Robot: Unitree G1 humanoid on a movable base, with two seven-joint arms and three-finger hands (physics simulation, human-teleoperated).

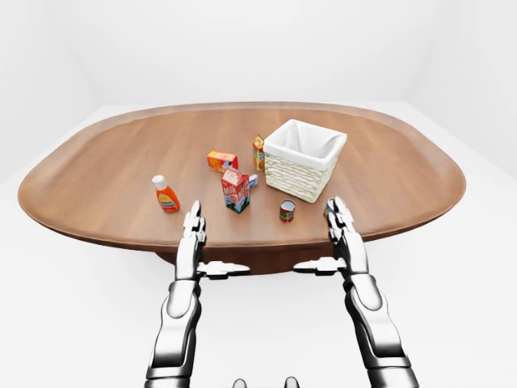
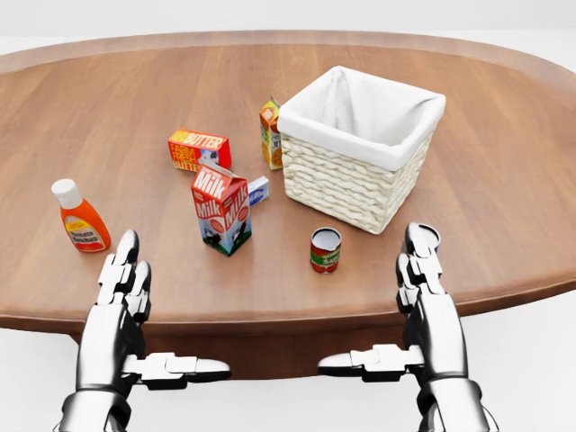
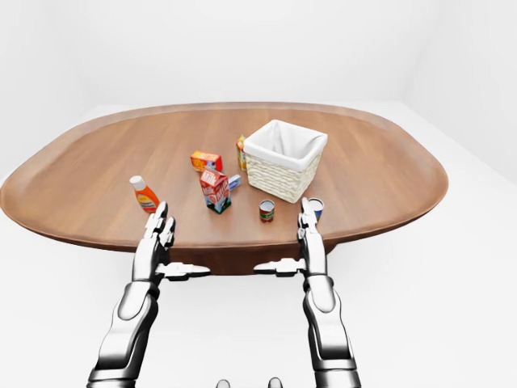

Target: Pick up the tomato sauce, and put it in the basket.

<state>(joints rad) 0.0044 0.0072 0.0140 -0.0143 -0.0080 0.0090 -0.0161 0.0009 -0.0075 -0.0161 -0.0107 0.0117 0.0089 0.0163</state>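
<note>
Wood-grain oval table (image 2: pixel 504 180) fills your head view, with both hands raised at its near edge. Your left hand (image 2: pixel 121 310) sits at lower left, fingers extended and thumb splayed toward centre, holding nothing. Your right hand (image 2: pixel 423 306) mirrors it at lower right, fingers straight, thumb pointing inward, also empty.

The tomato sauce (image 2: pixel 325 249) is a small red can standing upright on the table, just below the basket's lower-left corner and to the left of your right hand, apart from both. The basket (image 2: pixel 346 180) is woven, with a white cloth liner, and stands right of centre.

Left of the can stands a milk carton (image 2: pixel 221 208), upright, with a small blue-and-white box (image 2: pixel 258 189) just beside its upper right. An orange butter box (image 2: pixel 199 149) lies above the carton. A juice carton (image 2: pixel 271 133) stands close against the basket's left side; contact cannot be judged. A ketchup bottle (image 2: pixel 79 217) with a white cap stands at far left, just above your left hand.

A blue can (image 3: pixel 316 208) shows partly behind your right fingertips in the right-eye view.
</note>
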